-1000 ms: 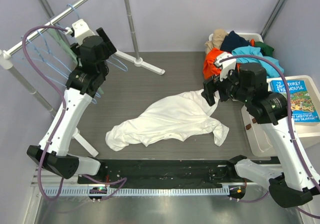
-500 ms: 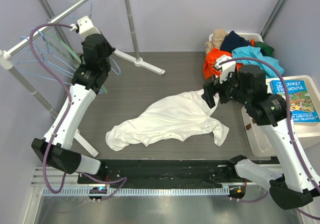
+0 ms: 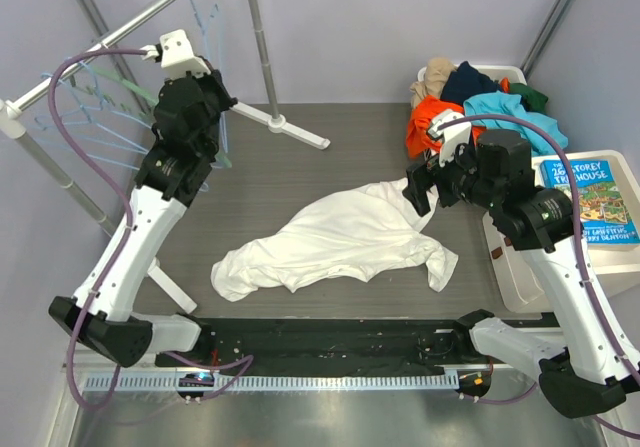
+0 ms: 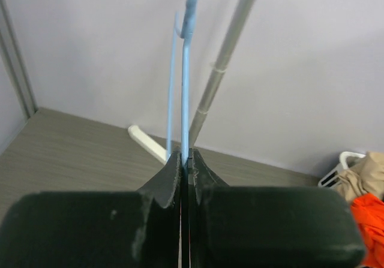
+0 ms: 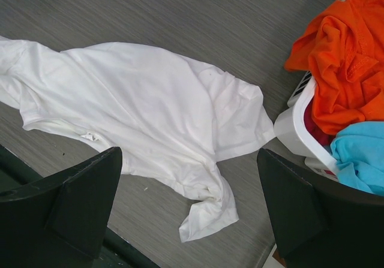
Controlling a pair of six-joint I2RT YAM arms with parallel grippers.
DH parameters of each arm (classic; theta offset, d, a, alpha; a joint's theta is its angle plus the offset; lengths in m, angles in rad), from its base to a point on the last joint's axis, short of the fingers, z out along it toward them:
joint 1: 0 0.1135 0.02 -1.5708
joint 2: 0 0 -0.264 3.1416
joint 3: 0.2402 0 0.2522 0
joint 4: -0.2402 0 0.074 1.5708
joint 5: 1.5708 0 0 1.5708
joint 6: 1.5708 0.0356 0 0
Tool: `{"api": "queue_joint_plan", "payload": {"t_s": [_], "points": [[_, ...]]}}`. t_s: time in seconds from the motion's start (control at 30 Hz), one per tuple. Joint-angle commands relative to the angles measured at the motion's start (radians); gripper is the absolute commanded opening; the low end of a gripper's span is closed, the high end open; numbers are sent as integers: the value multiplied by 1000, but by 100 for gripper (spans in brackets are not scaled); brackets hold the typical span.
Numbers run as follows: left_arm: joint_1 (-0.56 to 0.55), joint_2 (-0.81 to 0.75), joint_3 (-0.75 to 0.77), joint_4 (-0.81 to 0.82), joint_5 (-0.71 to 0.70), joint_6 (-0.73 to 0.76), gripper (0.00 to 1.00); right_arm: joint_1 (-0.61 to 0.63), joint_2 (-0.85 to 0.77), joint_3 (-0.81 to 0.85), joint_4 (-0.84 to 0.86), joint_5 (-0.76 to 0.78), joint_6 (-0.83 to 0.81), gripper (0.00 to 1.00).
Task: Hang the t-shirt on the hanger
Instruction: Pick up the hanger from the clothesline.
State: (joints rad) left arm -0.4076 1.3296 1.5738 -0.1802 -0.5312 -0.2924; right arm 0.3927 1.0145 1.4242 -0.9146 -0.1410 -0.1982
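Beside the rail (image 3: pixel 130 29), the left end effector (image 4: pixel 185 160) was clamped on the hanger (image 4: pixel 185 88); the right end effector (image 5: pixel 189 196) gaped empty above the t-shirt (image 5: pixel 138 112), lying crumpled on the worktop (image 5: pixel 120 10), not yet hung.

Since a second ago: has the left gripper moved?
Yes. The left gripper, shut on the hanger, has shifted right, toward the rack's upright pole.

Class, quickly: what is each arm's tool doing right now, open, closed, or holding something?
Left tool: closed on the hanger.
Right tool: open, holding nothing.
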Motion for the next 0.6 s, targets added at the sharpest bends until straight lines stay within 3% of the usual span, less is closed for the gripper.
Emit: {"api": "queue_joint_plan", "payload": {"t_s": [0.0, 0.17, 0.3, 0.4, 0.57], "points": [[-56, -73, -27, 131, 8, 113, 0, 2, 1, 24, 26, -9, 17, 100], [-120, -131, -136, 102, 46, 182, 0, 2, 27, 51, 39, -15, 34, 100], [-160, -188, -216, 33, 157, 179, 0, 2, 52, 68, 86, -35, 106, 100], [-233, -228, -288, -24, 180, 170, 0, 2, 56, 59, 186, -48, 244, 100], [-370, -264, -377, -54, 111, 131, 0, 3, -5, -132, 587, -74, 512, 96]]}}
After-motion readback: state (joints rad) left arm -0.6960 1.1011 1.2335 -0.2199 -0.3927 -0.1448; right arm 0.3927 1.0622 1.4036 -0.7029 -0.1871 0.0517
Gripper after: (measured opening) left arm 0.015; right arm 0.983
